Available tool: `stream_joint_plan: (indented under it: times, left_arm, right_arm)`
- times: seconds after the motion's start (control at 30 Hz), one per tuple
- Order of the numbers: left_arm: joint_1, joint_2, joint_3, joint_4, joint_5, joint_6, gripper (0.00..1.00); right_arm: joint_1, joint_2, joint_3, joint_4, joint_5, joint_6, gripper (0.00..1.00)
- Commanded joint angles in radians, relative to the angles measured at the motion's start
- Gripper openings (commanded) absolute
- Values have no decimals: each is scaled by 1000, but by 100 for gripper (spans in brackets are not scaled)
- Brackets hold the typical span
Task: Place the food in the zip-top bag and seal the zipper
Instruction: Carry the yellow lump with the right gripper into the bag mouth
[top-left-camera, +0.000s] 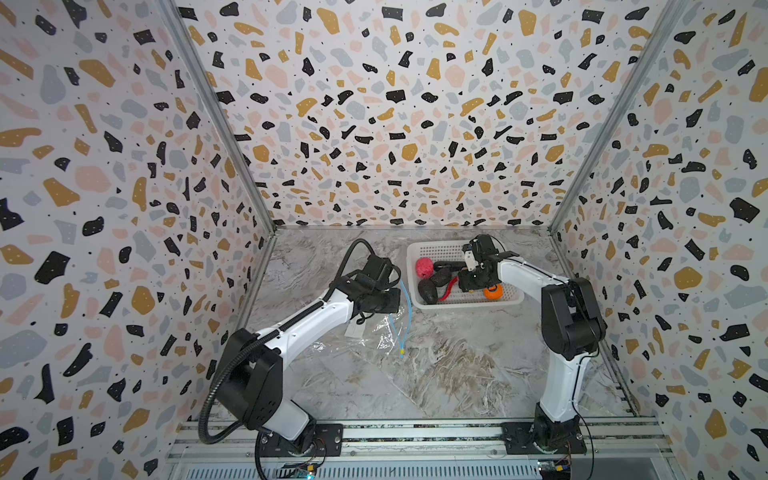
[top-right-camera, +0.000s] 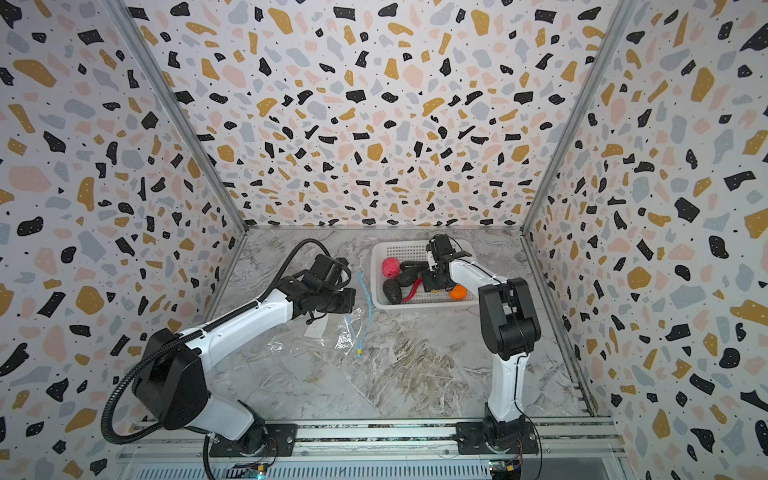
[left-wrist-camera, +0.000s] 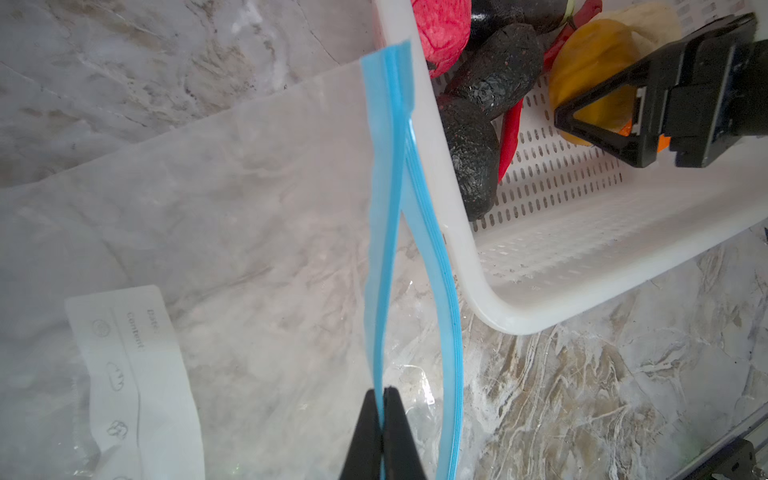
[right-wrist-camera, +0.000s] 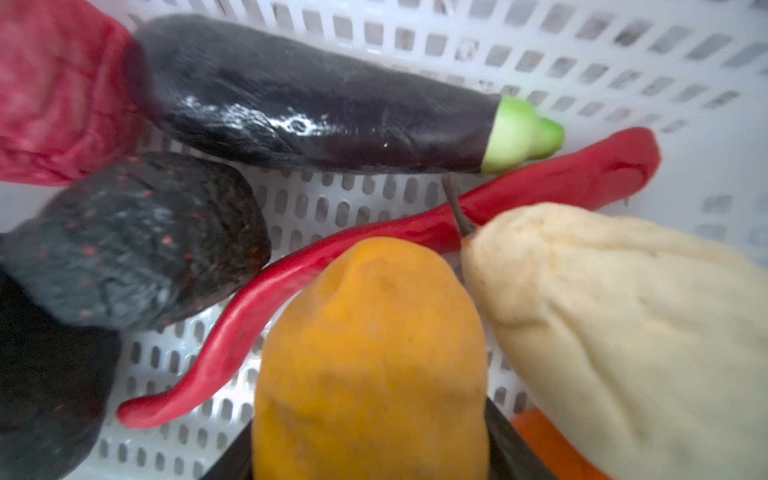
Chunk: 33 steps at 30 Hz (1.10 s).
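The clear zip-top bag lies on the marble table, its mouth gaping toward the basket. My left gripper is shut on one lip of the light-blue zipper and holds it raised. The food lies in the white basket: a pink-red ball, dark pieces, an eggplant, a red chili, a cream fruit and an orange ball. My right gripper is down in the basket, its fingers against both sides of the yellow-orange fruit.
The bag's white label faces up near the left arm. The zipper's yellow end tab hangs toward the table's front. Patterned walls close the table on three sides. The basket stands at the back right.
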<state>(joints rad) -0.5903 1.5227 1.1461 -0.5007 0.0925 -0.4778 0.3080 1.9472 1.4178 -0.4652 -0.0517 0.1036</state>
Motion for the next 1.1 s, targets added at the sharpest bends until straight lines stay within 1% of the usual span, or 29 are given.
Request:
stream_joint_plan:
  times: [0.0, 0.07, 0.13, 0.2, 0.3, 0.47, 0.67, 0.87, 1.07]
  left_arm:
    - [-1, 13, 24, -4, 6, -15, 0]
    - [0, 19, 31, -7, 7, -18, 0]
    - [-1, 25, 41, -8, 7, -21, 0]
    - [0, 31, 53, -10, 7, -26, 0]
    - [-1, 43, 79, -21, 4, -28, 0]
    - [-1, 44, 105, -13, -3, -49, 0]
    - [3, 34, 126, -9, -8, -64, 0]
    - [4, -2, 112, -1, -31, -76, 0]
    - [4, -31, 94, 5, -34, -83, 0]
  right_arm:
    - [-7, -121, -31, 24, -51, 39, 60]
    - [-7, -172, -74, 48, -93, 58, 60]
    - [-7, -234, -141, 105, -175, 88, 59]
    - [6, -308, -231, 198, -280, 135, 58]
    - [77, -387, -321, 323, -341, 196, 57]
    - [182, -455, -395, 471, -384, 259, 56]
    - [274, -465, -451, 615, -422, 316, 54]
    - [328, -420, -449, 648, -441, 339, 54]
    - [368, -392, -444, 653, -428, 343, 53]
